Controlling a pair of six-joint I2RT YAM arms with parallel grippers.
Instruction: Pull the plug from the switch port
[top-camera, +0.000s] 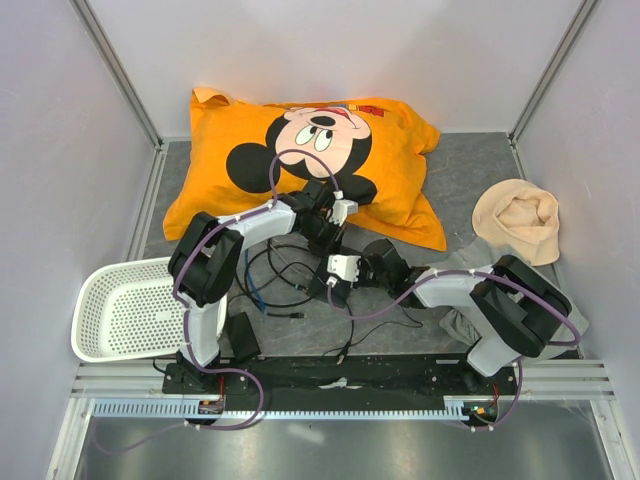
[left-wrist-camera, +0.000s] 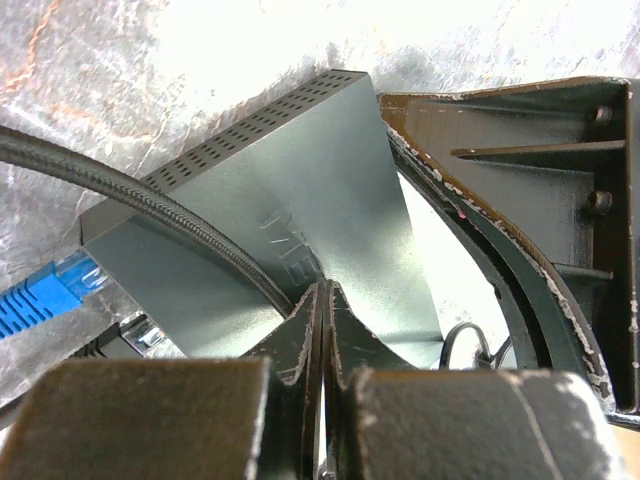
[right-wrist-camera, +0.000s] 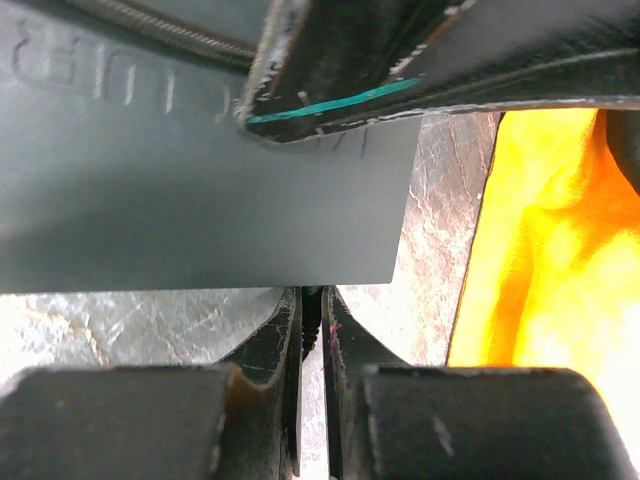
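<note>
While pale walls (top-camera: 60, 130) enclose the grey tabletop (top-camera: 470, 175), Mickey Mouse pillow (top-camera: 235, 125) at twelve o'clock, left gripper (left-wrist-camera: 322, 292) is pressed together; right gripper (right-wrist-camera: 312, 300) unclear.

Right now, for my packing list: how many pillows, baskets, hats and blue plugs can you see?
Orange pillow: 1
White basket: 1
Beige hat: 1
Blue plug: 1
Total: 4
</note>
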